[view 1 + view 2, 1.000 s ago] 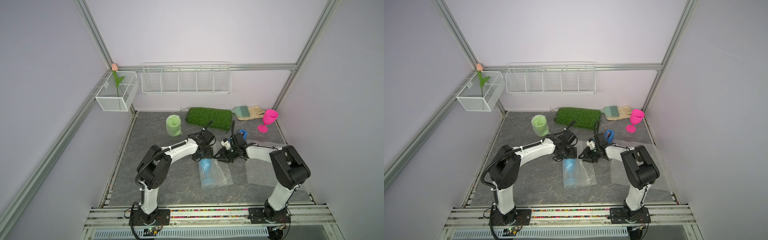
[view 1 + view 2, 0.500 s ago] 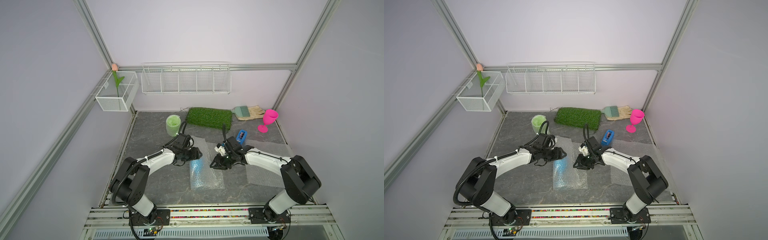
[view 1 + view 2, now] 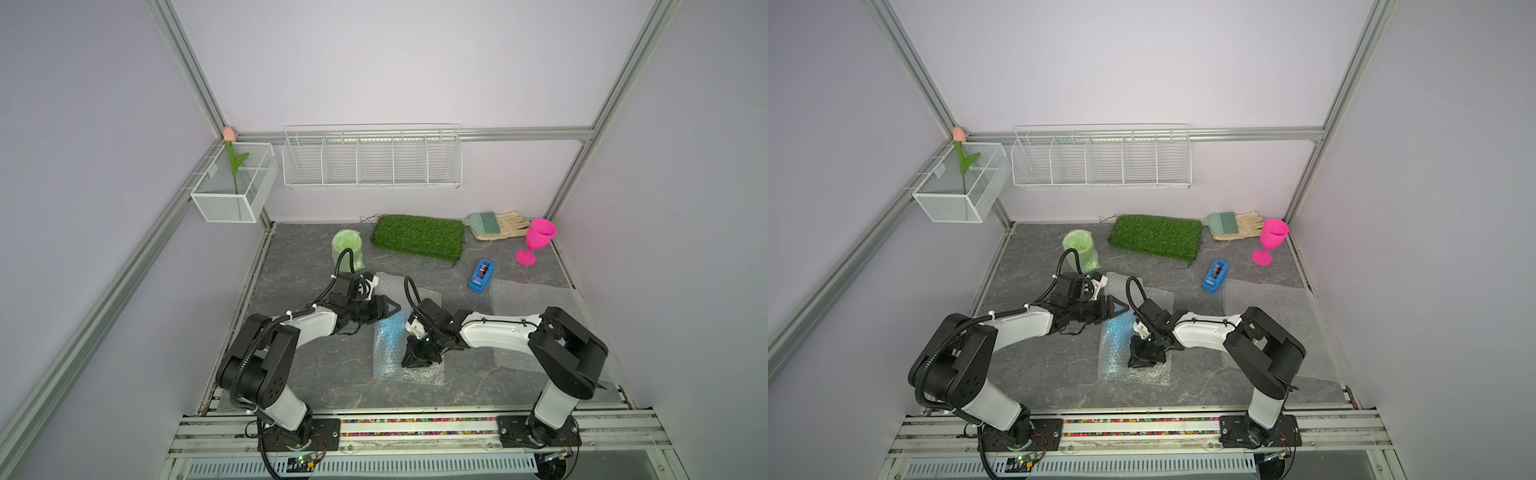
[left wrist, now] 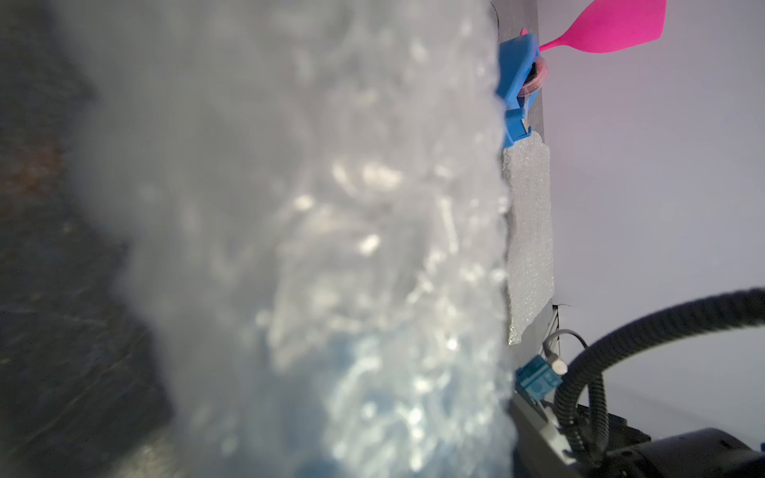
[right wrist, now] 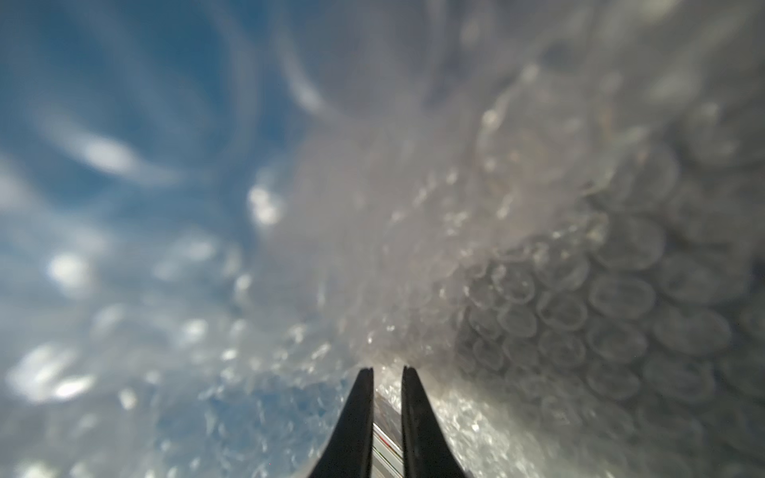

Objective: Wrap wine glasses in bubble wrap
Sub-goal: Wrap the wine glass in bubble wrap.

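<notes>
Blue goblet (image 3: 390, 338): lies on its side near the table's middle. It shows only as a blue tint through the bubble wrap (image 3: 417, 374) covering it.
Left gripper (image 3: 394, 309): low at the far end of the blue shape, tips at the wrap. Its jaws are partly open, and its wrist view is filled with blurred wrap.
Right gripper (image 5: 387, 372): pointing down onto the sheet just beside the goblet, on the right arm's side. Its jaws are drawn close with a thin slit between them. The tips meet the wrap, but whether a fold is pinched cannot be told.
Green goblet (image 3: 347, 246): upright and wrapped, beyond the left arm.
Pink goblet (image 3: 539, 237): upright and bare in the far right corner, well apart from both grippers.
Second sheet (image 3: 528, 299): flat, partly under the right arm, with the tape dispenser (image 3: 481, 276) at its far corner.
</notes>
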`<action>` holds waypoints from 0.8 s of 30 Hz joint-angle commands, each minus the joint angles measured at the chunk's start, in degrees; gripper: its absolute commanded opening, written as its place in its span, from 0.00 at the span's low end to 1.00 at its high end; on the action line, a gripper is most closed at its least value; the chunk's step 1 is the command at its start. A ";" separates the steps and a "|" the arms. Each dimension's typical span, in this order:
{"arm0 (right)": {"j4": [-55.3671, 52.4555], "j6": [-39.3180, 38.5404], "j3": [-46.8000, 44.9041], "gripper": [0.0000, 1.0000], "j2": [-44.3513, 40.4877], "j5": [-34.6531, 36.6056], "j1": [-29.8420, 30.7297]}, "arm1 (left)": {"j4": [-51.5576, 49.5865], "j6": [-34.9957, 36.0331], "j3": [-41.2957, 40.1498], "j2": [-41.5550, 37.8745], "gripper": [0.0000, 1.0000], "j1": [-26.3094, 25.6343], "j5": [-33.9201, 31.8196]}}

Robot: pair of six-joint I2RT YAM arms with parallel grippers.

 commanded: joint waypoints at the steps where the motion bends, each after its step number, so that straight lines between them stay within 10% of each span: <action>1: 2.08 1.74 -0.29 0.17 -1.40 0.06 1.03 | 0.03 1.46 1.38 0.30 0.54 -0.43 2.52; 15: -5.23 -3.10 2.31 0.24 -10.26 1.41 -11.43 | -6.12 5.29 3.25 -0.42 0.53 -0.44 2.29; 24: -3.00 -2.89 1.16 0.44 -6.08 1.89 -11.94 | -23.90 13.91 9.06 -3.26 0.91 -2.61 -6.32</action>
